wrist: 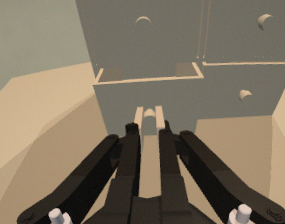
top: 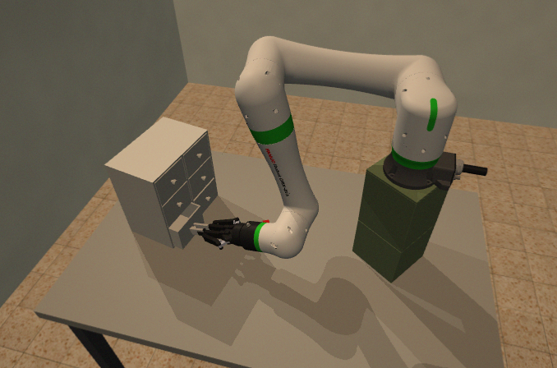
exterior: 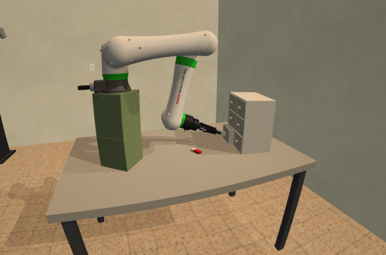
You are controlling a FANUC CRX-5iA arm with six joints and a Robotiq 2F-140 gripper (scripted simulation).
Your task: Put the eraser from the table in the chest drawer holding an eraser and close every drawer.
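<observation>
The pale chest (top: 135,204) (exterior: 256,126) (wrist: 138,50) stands upright with two columns of three drawers. Its bottom left drawer, as the wrist view shows it, is pulled partly out; this drawer (top: 186,232) (exterior: 230,136) (wrist: 118,100) looks level. My gripper (top: 193,227) (exterior: 222,132) (wrist: 149,116) is shut on its knob (wrist: 149,113). No eraser shows in the visible part of the drawer; the rest of its inside is hidden. The red and white eraser (exterior: 196,151) lies on the table in front of the chest; in the top view only a red bit of the eraser (top: 265,221) shows behind my wrist.
The other five drawers are shut, with small round knobs. The green pedestal (top: 392,230) (exterior: 118,129) carries the arm at the other end of the table (top: 93,278) (exterior: 169,180). My forearm hangs down between pedestal and chest. A wall is behind the chest.
</observation>
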